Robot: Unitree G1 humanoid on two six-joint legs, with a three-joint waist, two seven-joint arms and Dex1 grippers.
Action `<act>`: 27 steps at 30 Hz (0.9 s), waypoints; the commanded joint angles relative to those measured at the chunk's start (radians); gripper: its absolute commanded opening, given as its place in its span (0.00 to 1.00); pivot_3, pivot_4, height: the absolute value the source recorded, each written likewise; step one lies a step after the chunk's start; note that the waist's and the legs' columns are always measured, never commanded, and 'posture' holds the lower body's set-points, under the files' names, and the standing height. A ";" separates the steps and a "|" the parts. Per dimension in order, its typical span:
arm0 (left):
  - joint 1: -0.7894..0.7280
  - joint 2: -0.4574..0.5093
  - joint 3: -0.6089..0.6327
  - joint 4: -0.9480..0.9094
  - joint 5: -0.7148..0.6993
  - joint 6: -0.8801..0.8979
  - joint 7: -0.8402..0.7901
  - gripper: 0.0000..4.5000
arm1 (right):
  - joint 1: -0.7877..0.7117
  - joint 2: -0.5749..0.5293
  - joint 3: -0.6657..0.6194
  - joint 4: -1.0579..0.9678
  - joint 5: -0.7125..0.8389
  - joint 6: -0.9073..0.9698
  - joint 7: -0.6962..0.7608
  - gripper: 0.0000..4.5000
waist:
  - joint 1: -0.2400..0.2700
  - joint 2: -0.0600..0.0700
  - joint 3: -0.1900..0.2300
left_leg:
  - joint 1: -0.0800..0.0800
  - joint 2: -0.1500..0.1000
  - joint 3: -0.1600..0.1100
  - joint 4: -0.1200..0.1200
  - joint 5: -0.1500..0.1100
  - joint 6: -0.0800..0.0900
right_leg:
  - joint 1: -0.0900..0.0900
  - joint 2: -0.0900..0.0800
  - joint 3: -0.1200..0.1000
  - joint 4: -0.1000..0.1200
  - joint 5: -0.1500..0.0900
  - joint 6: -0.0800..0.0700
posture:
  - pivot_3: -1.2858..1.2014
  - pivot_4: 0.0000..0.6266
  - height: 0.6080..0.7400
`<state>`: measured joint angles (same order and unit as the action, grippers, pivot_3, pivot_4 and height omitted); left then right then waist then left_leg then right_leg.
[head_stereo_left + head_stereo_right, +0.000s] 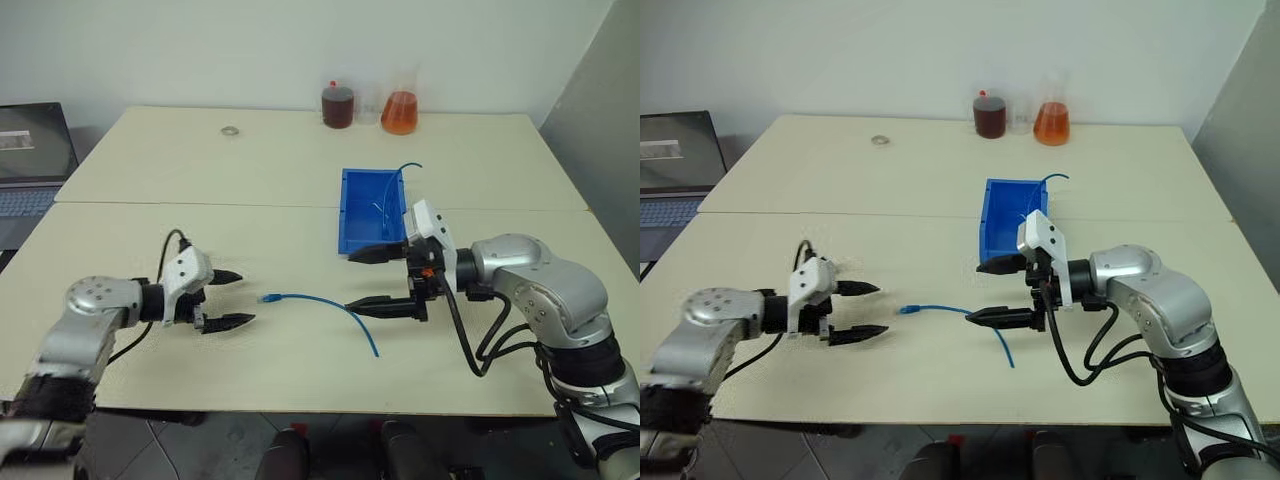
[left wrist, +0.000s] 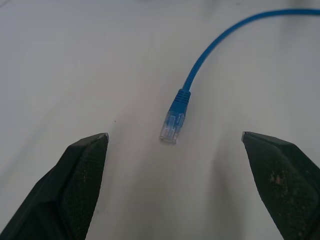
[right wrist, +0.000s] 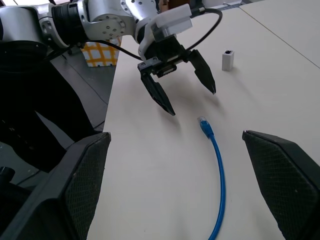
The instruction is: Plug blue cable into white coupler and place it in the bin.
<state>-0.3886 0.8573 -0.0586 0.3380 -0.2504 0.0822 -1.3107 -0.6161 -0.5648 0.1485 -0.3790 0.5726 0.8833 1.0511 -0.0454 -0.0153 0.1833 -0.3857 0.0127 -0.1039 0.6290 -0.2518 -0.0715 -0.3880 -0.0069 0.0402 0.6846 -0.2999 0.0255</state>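
Note:
The blue cable (image 1: pixel 330 305) lies loose on the table between my two grippers, and its translucent plug (image 2: pixel 172 125) points toward my left gripper (image 1: pixel 243 298). That gripper is open and empty, its fingers on either side of the plug a short way off. My right gripper (image 1: pixel 350 281) is open and empty too, hovering over the cable's other half, just in front of the bin (image 1: pixel 348 215). The white coupler (image 3: pixel 228 60) stands upright on the table beyond the left gripper in the right wrist view. A second thin blue cable (image 1: pixel 408 166) curls up out of the bin.
Two flasks, one with dark red liquid (image 1: pixel 338 105) and one with orange liquid (image 1: pixel 399 112), stand at the table's back edge. A small metal ring (image 1: pixel 231 130) lies at the back left. A laptop (image 1: pixel 30 165) sits past the table's left side.

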 commanded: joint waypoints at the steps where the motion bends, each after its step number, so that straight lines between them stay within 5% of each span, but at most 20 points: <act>1: -0.098 -0.022 -0.057 0.143 0.060 -0.093 -0.091 1.00 | -0.008 -0.023 -0.034 -0.050 0.031 0.011 -0.026 1.00 | -0.003 0.000 0.000 | -0.001 0.001 0.000 0.000 0.000 0.000 | 0.000 0.001 0.000 -0.001 0.000 0.000 | 0.52 0.24 1.00; 11: -0.204 -0.088 -0.108 0.379 0.144 -0.259 -0.163 1.00 | 0.035 -0.064 -0.069 -0.107 0.080 0.052 -0.093 1.00 | -0.005 -0.001 0.000 | -0.002 0.000 -0.002 0.002 0.000 0.000 | -0.001 0.000 -0.001 0.001 0.000 0.000 | 0.52 0.24 1.00; 27: -0.146 -0.133 -0.091 0.361 0.140 -0.291 -0.157 0.32 | 0.039 -0.072 -0.040 -0.063 0.069 0.015 -0.131 1.00 | -0.009 0.000 0.000 | 0.000 0.000 -0.001 0.003 0.000 0.000 | 0.000 0.000 0.000 0.005 0.000 0.000 | 0.52 0.24 1.00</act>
<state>-0.5689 0.7294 -0.1219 0.6982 -0.1363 -0.2088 -1.4630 -0.5594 -0.6345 0.1142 -0.4284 0.6406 0.9192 0.9206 -0.0545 -0.0156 0.1831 -0.3852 0.0123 -0.1050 0.6316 -0.2517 -0.0711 -0.3880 -0.0073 0.0405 0.6895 -0.2999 0.0256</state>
